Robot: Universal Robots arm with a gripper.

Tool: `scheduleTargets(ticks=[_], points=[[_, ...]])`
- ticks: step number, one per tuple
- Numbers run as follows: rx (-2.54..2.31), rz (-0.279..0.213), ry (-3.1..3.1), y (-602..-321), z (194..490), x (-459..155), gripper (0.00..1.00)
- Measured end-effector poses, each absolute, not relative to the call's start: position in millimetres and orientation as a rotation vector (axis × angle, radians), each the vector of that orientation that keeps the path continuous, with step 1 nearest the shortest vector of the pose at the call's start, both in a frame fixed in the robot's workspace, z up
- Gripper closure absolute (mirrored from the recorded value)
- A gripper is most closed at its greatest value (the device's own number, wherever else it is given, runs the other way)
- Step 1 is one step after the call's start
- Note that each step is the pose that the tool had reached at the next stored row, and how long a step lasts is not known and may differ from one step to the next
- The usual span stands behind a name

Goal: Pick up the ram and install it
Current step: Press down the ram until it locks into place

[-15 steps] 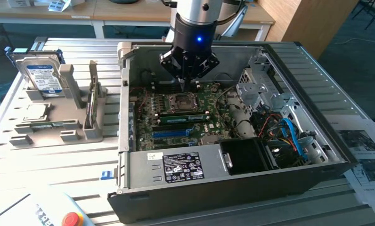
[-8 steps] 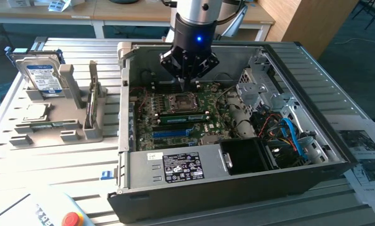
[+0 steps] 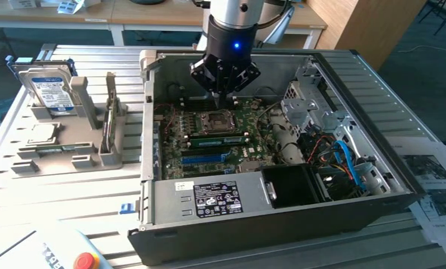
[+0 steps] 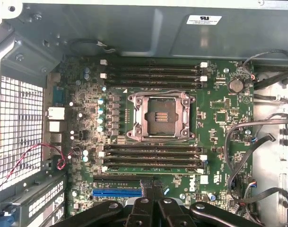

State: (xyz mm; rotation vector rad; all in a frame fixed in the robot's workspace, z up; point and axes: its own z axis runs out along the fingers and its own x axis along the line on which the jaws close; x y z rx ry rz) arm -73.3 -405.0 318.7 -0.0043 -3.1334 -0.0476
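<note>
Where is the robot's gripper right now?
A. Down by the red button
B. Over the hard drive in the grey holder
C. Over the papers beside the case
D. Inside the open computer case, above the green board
D: the gripper hangs inside the open case, its shut fingers well above the green board, far from the holder.

Slatted metal table [image 3: 73, 185] bearing open computer case [image 3: 283, 224], grey parts holder [image 3: 66, 151], printed sheets [image 3: 436, 190].
</note>
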Motion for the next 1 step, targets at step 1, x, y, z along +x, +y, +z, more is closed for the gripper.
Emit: scheduleTargets(ticks=[1], points=[[-0.004, -0.048, -3.133, -405.0, 318.7, -73.2, 0.90]])
